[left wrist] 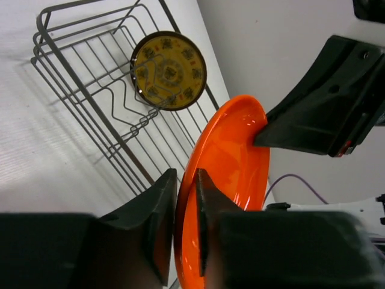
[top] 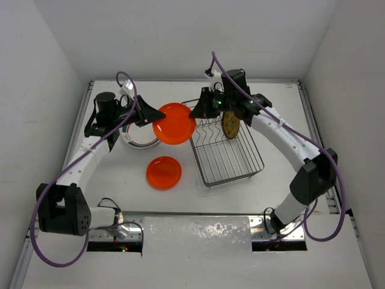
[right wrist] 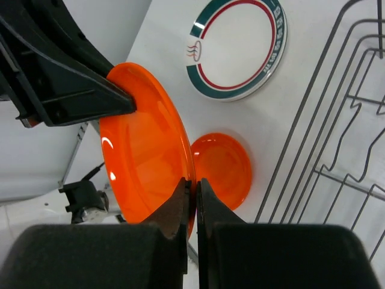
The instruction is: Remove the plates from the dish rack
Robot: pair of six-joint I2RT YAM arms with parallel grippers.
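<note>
A large orange plate (top: 174,123) hangs in the air left of the dish rack (top: 240,171), held by both grippers at opposite rims. My left gripper (top: 155,118) is shut on its left rim; the left wrist view shows the jaws (left wrist: 186,174) clamped on the plate (left wrist: 231,156). My right gripper (top: 195,113) is shut on its right rim, seen in the right wrist view (right wrist: 194,182) on the plate (right wrist: 141,150). A yellow patterned plate (top: 230,124) stands upright in the rack (left wrist: 90,102). A smaller orange plate (top: 164,172) and a white green-and-red ringed plate (top: 139,142) lie on the table.
The rack sits slightly turned at the right centre of the white table. The ringed plate lies partly under my left arm. Grey walls enclose the table on three sides. The arm bases stand at the near edge.
</note>
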